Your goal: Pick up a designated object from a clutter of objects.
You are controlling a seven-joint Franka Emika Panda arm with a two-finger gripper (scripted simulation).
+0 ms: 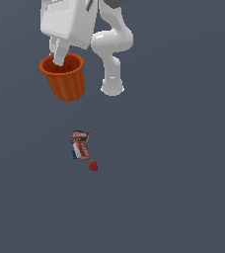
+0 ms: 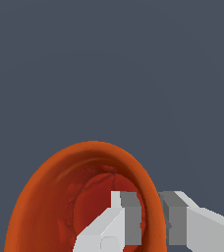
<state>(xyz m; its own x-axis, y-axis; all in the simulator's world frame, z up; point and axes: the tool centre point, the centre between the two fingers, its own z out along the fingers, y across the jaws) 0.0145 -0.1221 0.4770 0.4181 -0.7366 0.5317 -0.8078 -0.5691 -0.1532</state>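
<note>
The orange-red ribbed cup (image 1: 65, 79) hangs in the air, well above the grey floor, tilted slightly. My gripper (image 1: 59, 59) is shut on its rim: one finger (image 2: 119, 221) is inside the cup (image 2: 50, 197) and the other finger (image 2: 182, 216) is outside the wall. The rest of the clutter lies on the floor lower in the exterior view: two small red-white-blue printed boxes (image 1: 80, 144) touching each other and a tiny red strawberry (image 1: 93, 166) just beside them.
The white arm's base (image 1: 112, 86) stands on the floor to the exterior view's right of the cup. A plain dark grey floor (image 1: 173, 173) spreads all around.
</note>
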